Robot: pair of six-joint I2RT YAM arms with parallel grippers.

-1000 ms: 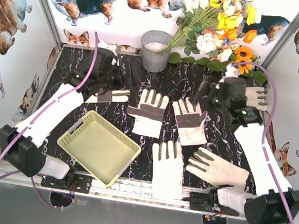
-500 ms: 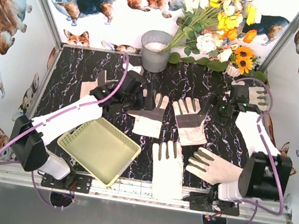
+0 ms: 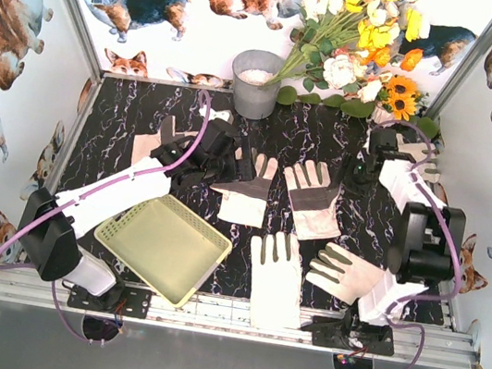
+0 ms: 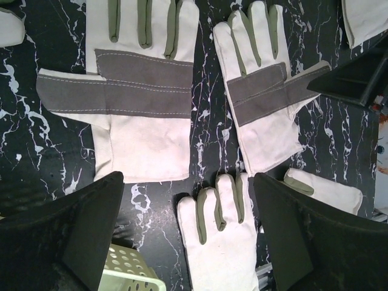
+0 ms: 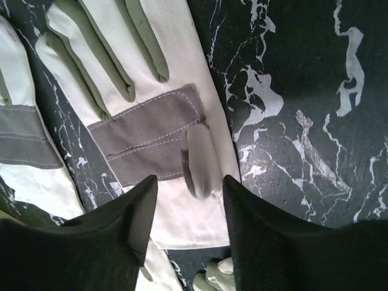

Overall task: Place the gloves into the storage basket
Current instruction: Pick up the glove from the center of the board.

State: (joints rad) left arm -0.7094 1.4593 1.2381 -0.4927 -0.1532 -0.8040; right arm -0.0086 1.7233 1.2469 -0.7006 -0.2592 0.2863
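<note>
Left arm has swung inward, right arm has come down: right gripper (image 5: 187, 182), narrowing but not yet clenched, straddles the thumb of a grey-patched white fabric glove (image 5: 151, 136); left gripper (image 4: 188, 179) gapes, released; near-left pale yellow-green lattice plastic basket (image 3: 171, 246) lies empty

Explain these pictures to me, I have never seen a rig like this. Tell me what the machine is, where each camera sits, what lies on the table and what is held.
These are two robot arms bolted at the near edge of a black marbled table, each ending in a two-finger gripper. The wide picture comes from a fixed camera above and behind them. The other two come from cameras on the wrists, looking down between their own jaws. On the table lie work gloves, an empty yellow-green basket, a grey bucket and flowers. The left gripper is open above gloves and holds nothing. The right gripper is open with one glove's thumb between its jaws, not clamped.
</note>
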